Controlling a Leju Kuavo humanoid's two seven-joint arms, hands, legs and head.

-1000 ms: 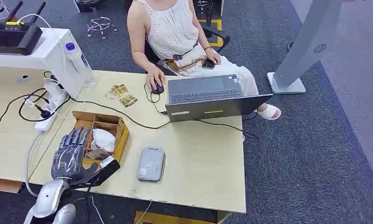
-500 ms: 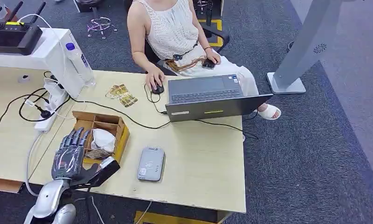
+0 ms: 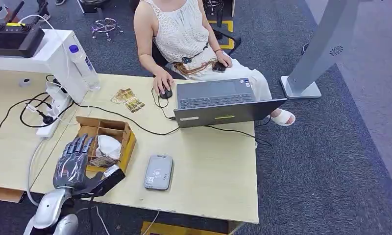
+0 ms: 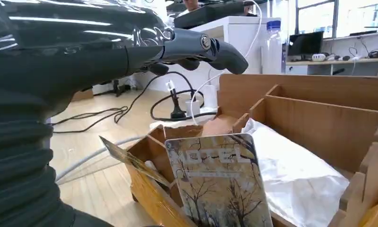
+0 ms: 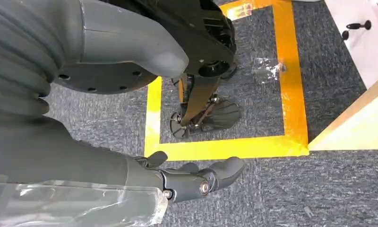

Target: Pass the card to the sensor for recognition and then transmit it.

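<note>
On the far left of the head view a white stand [image 3: 47, 54] carries a black router [image 3: 15, 36], with a water bottle [image 3: 84, 66] leaning beside it. Below them a power strip [image 3: 52, 110] and loops of black cable [image 3: 30, 110] lie on the bench [image 3: 213, 171].

The left hand [image 3: 76, 164] hovers over the near-left corner of the bench, at the near end of an open wooden box [image 3: 108, 139]. Its fingers [image 3: 76, 147] are stretched out flat and apart above the box's left side, the thumb [image 3: 108, 178] pointing right; it grasps nothing. In the left wrist view the card [image 4: 220, 182], printed with bare trees and the word HOTEL, stands tilted in the box's near compartment, under the hand and not touched by it. A crumpled white wrapper [image 3: 108, 146] fills the compartment next to it.

Just right of the box lies the grey sensor [image 3: 159, 172], flat on the bench. Further back, a few more cards [image 3: 128, 99] lie loose near the bench's far edge. A person [image 3: 179, 34] sits behind the bench with one hand on a mouse [image 3: 165, 93], beside an open laptop [image 3: 218, 102]. A grey post [image 3: 321, 49] stands on the carpet to the right.

The right hand [image 5: 192, 177] hangs over grey carpet marked with yellow tape [image 5: 225, 146]; its fingers are stretched out open and hold nothing.
</note>
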